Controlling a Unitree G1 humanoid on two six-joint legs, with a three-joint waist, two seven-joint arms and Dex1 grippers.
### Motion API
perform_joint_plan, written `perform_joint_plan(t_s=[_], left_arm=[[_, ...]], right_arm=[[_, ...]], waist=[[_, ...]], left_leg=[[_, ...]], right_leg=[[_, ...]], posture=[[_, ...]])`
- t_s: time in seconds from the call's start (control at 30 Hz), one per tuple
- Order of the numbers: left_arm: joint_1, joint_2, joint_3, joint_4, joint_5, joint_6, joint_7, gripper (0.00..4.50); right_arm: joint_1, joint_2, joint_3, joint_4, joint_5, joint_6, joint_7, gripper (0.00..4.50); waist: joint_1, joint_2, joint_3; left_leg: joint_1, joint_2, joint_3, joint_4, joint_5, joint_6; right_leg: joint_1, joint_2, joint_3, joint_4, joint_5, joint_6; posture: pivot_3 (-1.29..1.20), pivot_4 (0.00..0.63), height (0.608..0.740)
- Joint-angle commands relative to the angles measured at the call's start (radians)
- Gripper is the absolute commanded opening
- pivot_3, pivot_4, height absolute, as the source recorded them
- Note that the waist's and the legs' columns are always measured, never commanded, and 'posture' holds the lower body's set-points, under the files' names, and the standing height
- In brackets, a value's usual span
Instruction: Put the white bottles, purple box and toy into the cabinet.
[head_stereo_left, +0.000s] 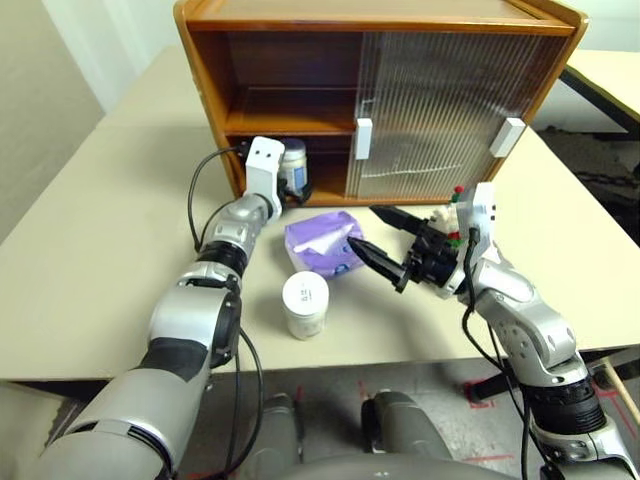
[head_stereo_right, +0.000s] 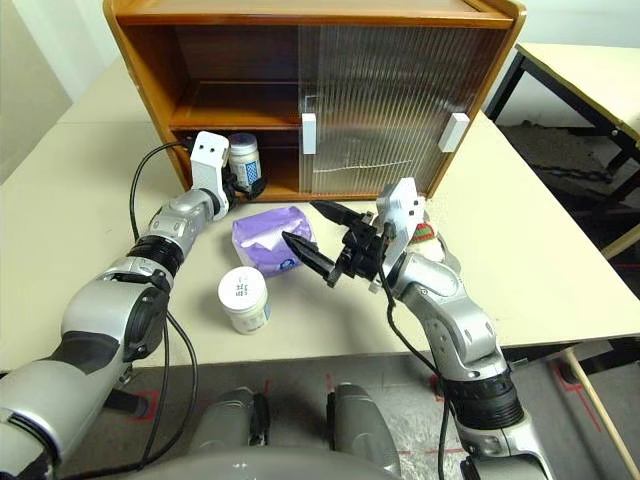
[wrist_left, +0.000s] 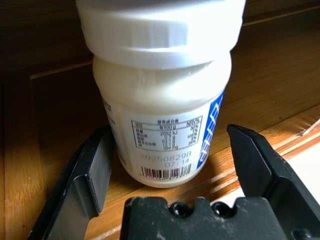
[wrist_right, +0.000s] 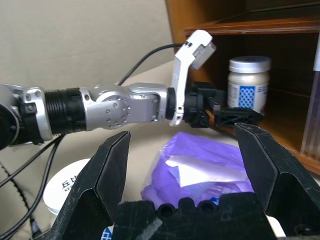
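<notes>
A: Where do we see the bottles?
B: One white bottle (wrist_left: 162, 100) stands on the cabinet (head_stereo_left: 300, 30) floor between our left gripper's (wrist_left: 170, 165) spread fingers, unheld.
A: And the right gripper (head_stereo_left: 385, 245)?
B: Wide apart, empty, above the purple box (head_stereo_left: 322, 240); the second bottle (head_stereo_left: 305, 303) stands on the table (head_stereo_left: 100, 250).

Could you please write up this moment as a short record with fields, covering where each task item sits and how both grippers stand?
bottle in cabinet: white bottle upright on the cabinet's bottom floor, left open side
left gripper: open, fingers either side of that bottle, one finger close against it, the other apart
second bottle: upright on the table, in front of the purple box
purple box: on table before the cabinet
toy: on table, partly hidden behind the right arm
right gripper: open, empty, beside the purple box
doors: slid to the right half
</notes>
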Motion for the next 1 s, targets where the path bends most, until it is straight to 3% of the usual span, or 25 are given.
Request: perform_joint_plan(t_s=[0.03, 0.6, 0.8, 0.9, 1.0], left_arm=[[0.024, -0.010, 0.002, -0.038, -0.007, 0.021, -0.030, 4.48], [0.059, -0.007, -0.004, -0.106, -0.014, 0.010, -0.106, 4.48], [0.174, 0.034, -0.015, -0.333, -0.025, 0.111, -0.143, 4.48], [0.257, 0.058, -0.023, -0.490, -0.023, 0.184, -0.145, 3.84], [0.301, 0.067, -0.022, -0.573, -0.028, 0.227, -0.139, 2.69]], right_arm=[[-0.004, -0.001, 0.008, 0.030, 0.002, -0.018, 0.023, 4.50], [-0.021, -0.006, 0.007, 0.056, -0.005, -0.030, 0.062, 4.50], [-0.040, -0.002, 0.013, 0.078, -0.008, -0.037, 0.075, 4.50], [-0.047, 0.003, 0.019, 0.089, -0.008, -0.041, 0.084, 4.50], [-0.052, 0.005, 0.022, 0.096, -0.008, -0.044, 0.090, 4.50]], waist=[[0.001, 0.000, 0.000], [0.003, -0.001, -0.001], [-0.002, -0.001, -0.001], [0.001, -0.001, -0.001], [0.006, -0.001, -0.001]], left_leg=[[0.000, 0.000, 0.000, 0.000, 0.000, 0.000], [0.000, 0.000, 0.000, 0.001, 0.000, 0.000], [0.001, 0.001, 0.000, 0.001, 0.000, 0.000], [0.001, 0.001, 0.000, 0.001, 0.000, 0.000], [0.001, 0.000, 0.000, 0.001, 0.000, 0.000]], right_leg=[[0.000, 0.000, 0.000, 0.000, 0.000, 0.000], [0.000, 0.000, 0.000, 0.000, 0.001, 0.000], [0.000, 0.000, 0.000, 0.001, 0.002, -0.001], [0.000, 0.000, 0.000, 0.002, 0.002, -0.001], [0.000, 0.000, 0.000, 0.002, 0.002, -0.002]], posture=[[0.04, 0.016, 0.740], [0.05, 0.000, 0.740], [0.07, 0.000, 0.740], [0.08, 0.000, 0.740], [0.08, 0.000, 0.740]])
